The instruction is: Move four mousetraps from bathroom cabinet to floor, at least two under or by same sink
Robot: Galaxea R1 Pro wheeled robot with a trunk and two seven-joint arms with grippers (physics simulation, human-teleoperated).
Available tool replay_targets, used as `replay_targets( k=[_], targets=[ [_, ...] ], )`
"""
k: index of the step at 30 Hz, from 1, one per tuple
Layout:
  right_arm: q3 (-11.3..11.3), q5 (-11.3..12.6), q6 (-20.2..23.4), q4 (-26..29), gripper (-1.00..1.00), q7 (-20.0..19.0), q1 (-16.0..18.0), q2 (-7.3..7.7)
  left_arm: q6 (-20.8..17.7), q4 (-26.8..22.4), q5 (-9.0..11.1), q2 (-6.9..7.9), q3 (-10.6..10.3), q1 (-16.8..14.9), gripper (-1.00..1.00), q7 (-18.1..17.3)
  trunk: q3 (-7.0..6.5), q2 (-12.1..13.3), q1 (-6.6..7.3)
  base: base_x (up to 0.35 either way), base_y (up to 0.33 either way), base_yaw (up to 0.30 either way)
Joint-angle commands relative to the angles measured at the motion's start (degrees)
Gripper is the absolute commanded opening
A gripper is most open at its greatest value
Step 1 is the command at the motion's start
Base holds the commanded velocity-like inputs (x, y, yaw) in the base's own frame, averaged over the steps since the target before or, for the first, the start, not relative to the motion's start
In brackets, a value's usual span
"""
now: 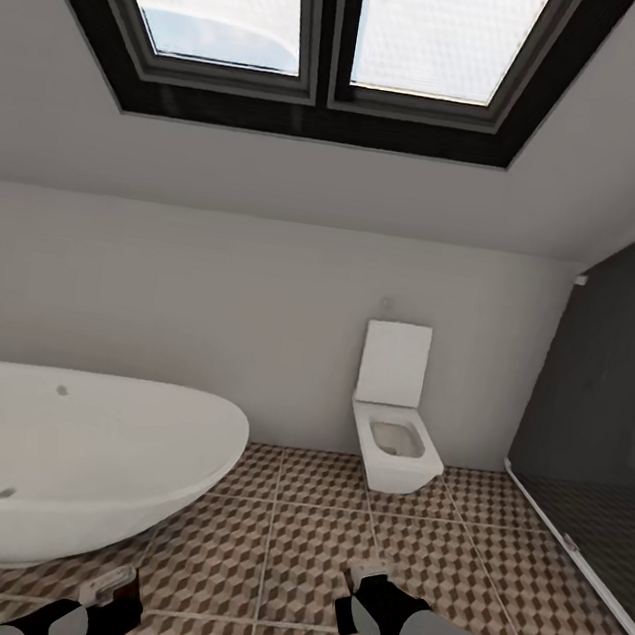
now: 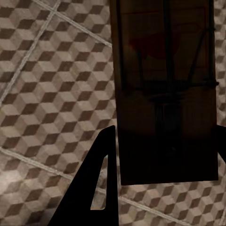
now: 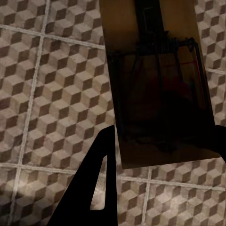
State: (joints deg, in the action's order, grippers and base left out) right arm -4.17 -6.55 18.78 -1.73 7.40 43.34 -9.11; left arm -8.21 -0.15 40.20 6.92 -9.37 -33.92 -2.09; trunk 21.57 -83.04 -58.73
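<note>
My left gripper [image 1: 109,599] is shut on a mousetrap [image 1: 106,585], well above the bathroom floor [image 1: 305,548] beside the bathtub. In the left wrist view that dark brown trap [image 2: 165,94] with its wire bar sits between the black fingers [image 2: 89,188], above the cube-patterned tiles. Further right, my right gripper [image 1: 365,589] is shut on another mousetrap [image 1: 370,571]. The right wrist view has this trap [image 3: 157,84] clamped between the fingers [image 3: 89,188], with floor tiles behind it. The cabinet and the bathroom sink are out of view.
A white oval bathtub [image 1: 65,464] fills the left side. A white toilet [image 1: 393,439] stands against the back wall. A dark glass shower enclosure [image 1: 605,429] closes off the right. Open tiled floor lies between tub and shower.
</note>
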Motion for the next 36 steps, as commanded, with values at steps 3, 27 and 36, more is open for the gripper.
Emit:
replay_targets(
  k=[3, 27, 36],
  targets=[
    [-0.4, -0.3, 0.2, -0.1, -1.00, -0.1, 0.1, -0.03, -0.2, 0.0, 0.5, 0.02, -0.5, 0.0, -1.00, 0.0, 0.07, 0.0, 0.00, 0.000, 0.000, 0.300],
    [-0.4, -0.3, 0.2, -0.1, -1.00, -0.1, 0.1, -0.64, -0.2, 0.0, 0.4, -0.07, -0.5, 0.0, -1.00, 0.0, 0.07, 0.0, 0.00, 0.000, 0.000, 0.300],
    [-0.4, -0.3, 0.2, -0.1, -1.00, -0.1, 0.1, -0.65, -0.2, 0.0, 0.4, -0.07, -0.5, 0.0, -1.00, 0.0, 0.07, 0.0, 0.00, 0.000, 0.000, 0.300]
  ],
)
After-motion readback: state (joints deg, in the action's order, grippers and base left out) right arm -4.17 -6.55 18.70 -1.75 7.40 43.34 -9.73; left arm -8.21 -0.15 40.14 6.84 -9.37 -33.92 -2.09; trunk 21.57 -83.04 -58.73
